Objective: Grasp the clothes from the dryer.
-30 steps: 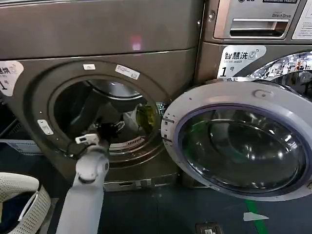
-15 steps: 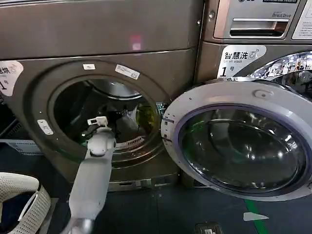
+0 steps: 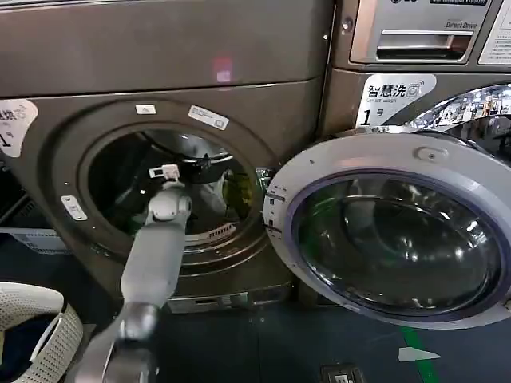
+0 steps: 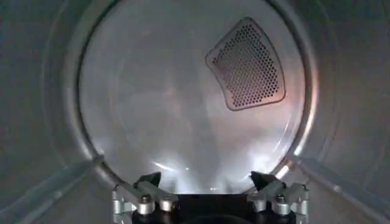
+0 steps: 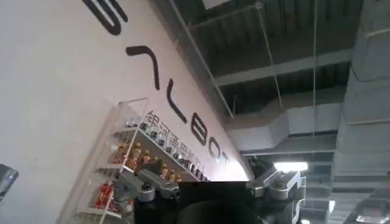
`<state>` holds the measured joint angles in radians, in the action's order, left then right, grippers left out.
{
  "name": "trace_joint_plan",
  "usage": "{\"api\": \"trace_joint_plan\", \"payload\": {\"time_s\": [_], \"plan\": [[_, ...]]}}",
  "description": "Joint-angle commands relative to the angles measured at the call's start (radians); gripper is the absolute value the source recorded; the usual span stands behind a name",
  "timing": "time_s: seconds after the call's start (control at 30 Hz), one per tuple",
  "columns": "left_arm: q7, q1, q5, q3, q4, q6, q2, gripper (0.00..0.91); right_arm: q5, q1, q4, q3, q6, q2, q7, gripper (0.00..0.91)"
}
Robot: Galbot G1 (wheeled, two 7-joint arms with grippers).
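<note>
dryer (image 3: 120,96) drum (left gripper (image 4: 210,182) inside)

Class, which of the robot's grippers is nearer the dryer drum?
Left. The left gripper is inside the dryer drum, open; the right gripper points up towards a ceiling, away from it.

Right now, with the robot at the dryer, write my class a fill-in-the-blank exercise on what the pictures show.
1. The dryer door stands ____.
2. The ____ arm reaches into the drum.
3. The left gripper has its fingers ____.
4. A perforated ____ sits on the drum's back wall.

Missing words: open; left; open; vent
</note>
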<state>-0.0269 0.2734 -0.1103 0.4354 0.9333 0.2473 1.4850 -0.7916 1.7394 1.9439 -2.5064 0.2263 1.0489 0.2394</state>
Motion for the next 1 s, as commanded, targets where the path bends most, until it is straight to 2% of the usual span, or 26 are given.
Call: {"api": "trace_joint_plan", "payload": {"time_s": [0.03, 0.2, 0.4, 0.73, 1.0], "plan": [[0.161, -0.135, -0.003, -0.041, -0.175, 0.079, -0.016, 0.907, -0.002, -0.002, 0.001, 0.0, -0.001, 0.001, 0.0, 0.907], [0.367, -0.185, 0.053, -0.136, -0.24, 0.124, -0.066, 0.907, -0.002, -0.002, 0.001, 0.003, -0.004, 0.007, 0.002, 0.907], [0.622, -0.241, 0.127, -0.268, -0.322, 0.097, -0.117, 0.907, -0.01, -0.002, -0.004, 0.003, -0.005, 0.009, 0.005, 0.907], [0.845, -0.37, 0.351, -0.45, -0.514, 0.025, -0.104, 0.907, -0.011, -0.005, -0.023, 0.004, -0.009, 0.004, 0.007, 0.907], [0.91, -0.44, 0.609, -0.544, -0.671, -0.055, -0.096, 0.907, -0.007, -0.013, -0.027, 0.014, -0.013, 0.002, 0.008, 0.907]]}}
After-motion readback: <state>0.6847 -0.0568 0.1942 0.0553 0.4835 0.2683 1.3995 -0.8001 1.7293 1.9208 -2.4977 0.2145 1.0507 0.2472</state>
